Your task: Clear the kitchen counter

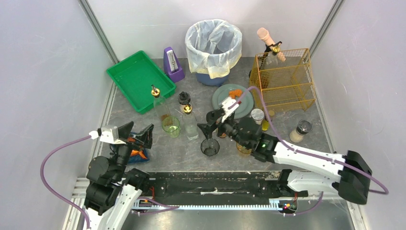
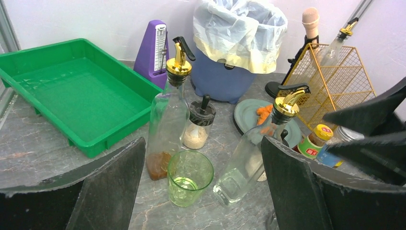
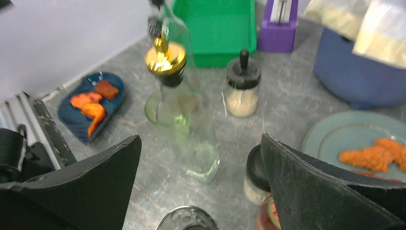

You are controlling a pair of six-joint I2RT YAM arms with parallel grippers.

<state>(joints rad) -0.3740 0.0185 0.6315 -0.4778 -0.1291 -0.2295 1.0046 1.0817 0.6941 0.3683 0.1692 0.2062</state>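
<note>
The dark-grey marbled kitchen counter (image 1: 179, 154) carries many items. My left gripper (image 1: 136, 133) hovers open at the near left, above a blue dish (image 1: 139, 155) of orange food. In its wrist view a green glass (image 2: 189, 178) and two clear bottles with gold pourers (image 2: 167, 120) (image 2: 251, 153) stand ahead of the open left gripper (image 2: 202, 140). My right gripper (image 1: 213, 122) is open over the middle, just right of the clear bottle (image 1: 189, 122) and above a dark glass (image 1: 210, 146). In the right wrist view that bottle (image 3: 184, 120) stands ahead of the empty right gripper (image 3: 200, 136).
A green tray (image 1: 136, 79) sits back left, with a purple metronome (image 1: 173, 64) and a lined bin (image 1: 213, 48) beside it. A yellow wire basket (image 1: 285, 79) stands back right. A grey plate (image 1: 224, 98) holds orange food. Small jars (image 1: 300, 131) (image 1: 257, 116) and a shaker (image 1: 184, 98) stand around.
</note>
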